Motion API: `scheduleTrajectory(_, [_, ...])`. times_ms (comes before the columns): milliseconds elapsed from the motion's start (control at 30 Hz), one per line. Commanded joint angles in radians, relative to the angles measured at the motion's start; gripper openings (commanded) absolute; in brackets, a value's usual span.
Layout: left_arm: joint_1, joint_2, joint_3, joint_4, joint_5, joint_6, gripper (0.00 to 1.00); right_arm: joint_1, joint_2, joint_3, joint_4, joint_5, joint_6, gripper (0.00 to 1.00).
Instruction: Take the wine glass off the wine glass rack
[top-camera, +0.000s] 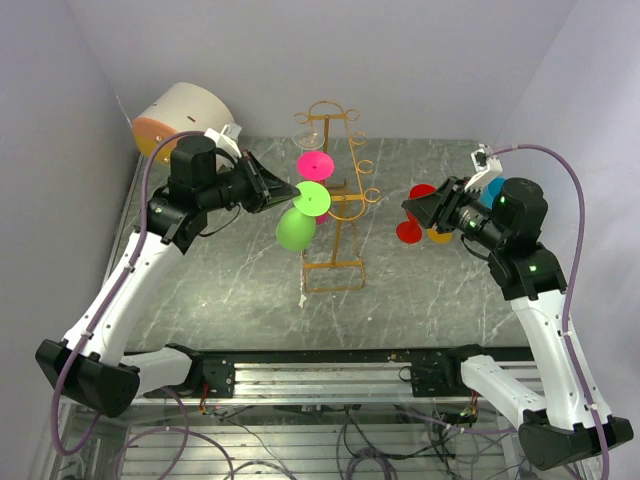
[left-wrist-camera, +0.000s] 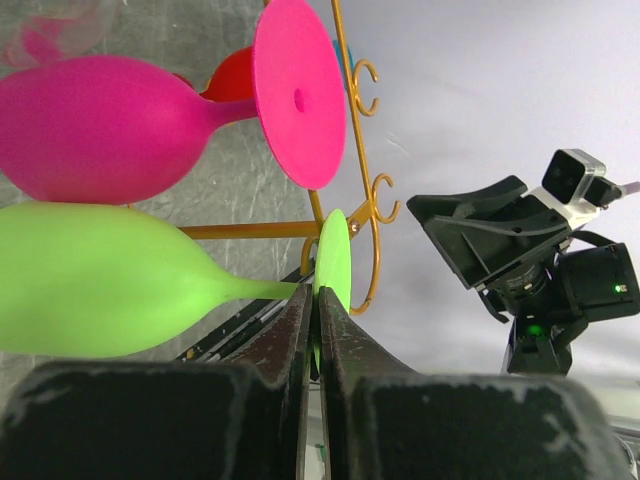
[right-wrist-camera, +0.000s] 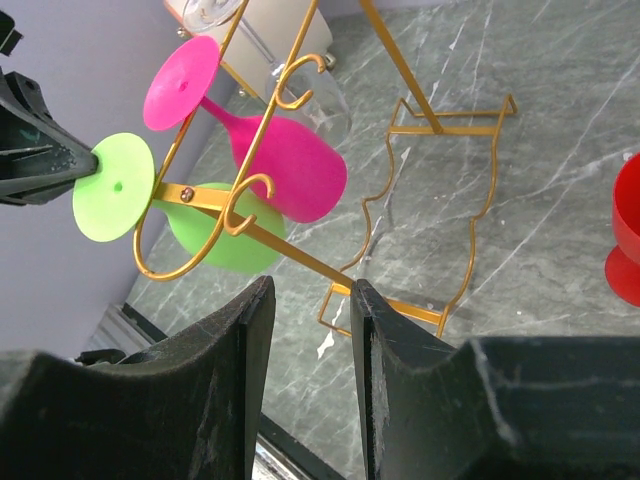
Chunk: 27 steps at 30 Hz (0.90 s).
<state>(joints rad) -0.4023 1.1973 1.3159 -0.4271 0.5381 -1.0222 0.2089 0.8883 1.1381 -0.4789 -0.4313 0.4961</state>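
The golden wire wine glass rack (top-camera: 335, 262) stands mid-table. A green wine glass (top-camera: 296, 230) hangs upside down at the end of its left arm, with a pink wine glass (top-camera: 314, 164) just above it. My left gripper (left-wrist-camera: 316, 300) is shut on the rim of the green glass's round foot (left-wrist-camera: 335, 262), and the bowl (left-wrist-camera: 100, 280) hangs below the fingers. The green foot (right-wrist-camera: 113, 187) lies just outside a rack hook (right-wrist-camera: 245, 195); whether the stem still rests in it I cannot tell. My right gripper (right-wrist-camera: 310, 295) is open and holds nothing, right of the rack (right-wrist-camera: 440, 125).
A clear glass (top-camera: 310, 120) hangs at the rack's far top. A red glass (top-camera: 408, 231), a yellow one (top-camera: 440, 236) and a blue one (top-camera: 492, 193) sit under the right arm. A white cylinder (top-camera: 180, 112) stands at the back left.
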Motion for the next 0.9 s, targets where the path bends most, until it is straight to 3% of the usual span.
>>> scheduleTrajectory(0, [-0.007, -0.029, 0.025, -0.016, -0.031, 0.026, 0.13, 0.002, -0.02, -0.003, 0.02, -0.01, 0.006, 0.36])
scheduleTrajectory(367, [-0.006, -0.091, -0.108, 0.186, -0.087, -0.107, 0.12, 0.002, -0.031, -0.004, 0.015, -0.008, 0.005, 0.36])
scheduleTrajectory(867, [-0.006, -0.285, -0.107, 0.035, -0.272, -0.04, 0.11, 0.002, -0.035, 0.015, 0.02, -0.064, 0.006, 0.36])
